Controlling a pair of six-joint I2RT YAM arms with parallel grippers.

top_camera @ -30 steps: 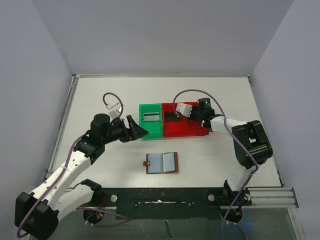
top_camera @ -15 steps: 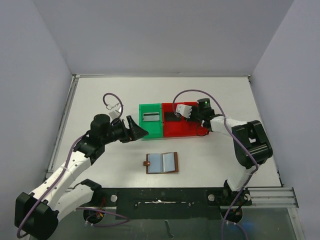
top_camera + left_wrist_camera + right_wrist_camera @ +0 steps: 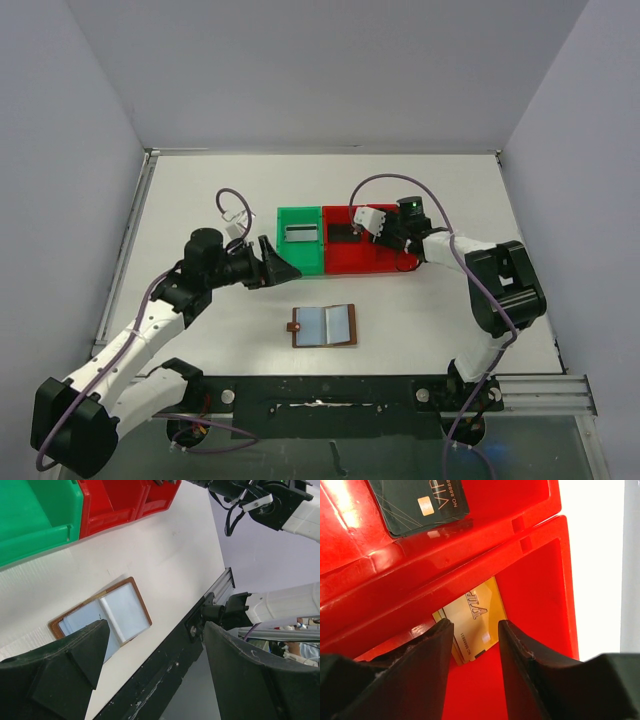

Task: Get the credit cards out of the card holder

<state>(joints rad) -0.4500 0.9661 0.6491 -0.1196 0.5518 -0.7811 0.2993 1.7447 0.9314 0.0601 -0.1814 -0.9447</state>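
The card holder (image 3: 324, 326) lies open on the table (image 3: 420, 310), brown-rimmed, pale blue inside. The left gripper (image 3: 156, 630) is spread wide; the right gripper (image 3: 475, 627) is parted over a gold card (image 3: 480, 611) in the red bin (image 3: 540, 580).

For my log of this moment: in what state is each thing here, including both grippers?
card holder: lying open, flat.
green bin: holds one pale card.
red bin: holds a dark card and a gold card, in separate compartments.
left gripper: open, empty.
right gripper: open above the gold card.
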